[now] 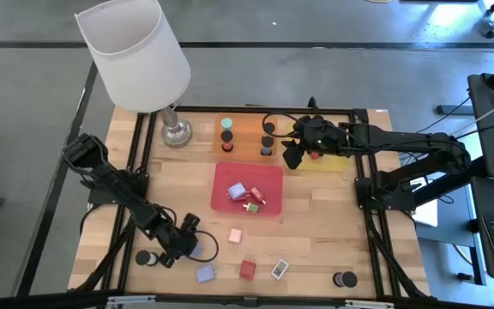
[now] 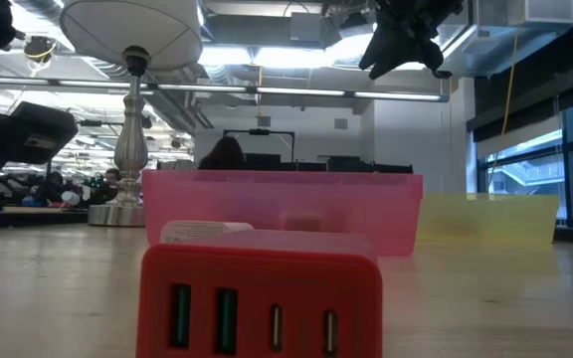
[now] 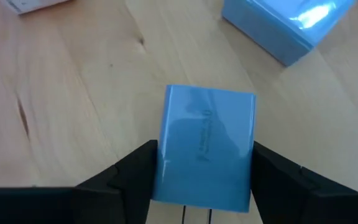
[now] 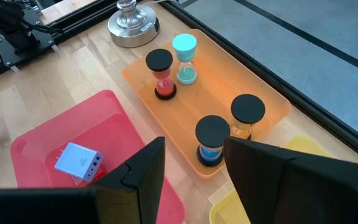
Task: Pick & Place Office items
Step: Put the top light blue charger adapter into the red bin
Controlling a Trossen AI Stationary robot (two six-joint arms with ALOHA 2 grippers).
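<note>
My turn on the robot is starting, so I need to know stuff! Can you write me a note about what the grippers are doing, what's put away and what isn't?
Left gripper: near the table's front left, shut on a blue block.
Right gripper: open, nothing between its fingers, high above the orange tray.
Done: four timers stand in the orange tray; a few blocks lie in the red tray.
Left on the table: pink block, red block, lavender block, white card, one black cylinder front left and another front right.
</note>
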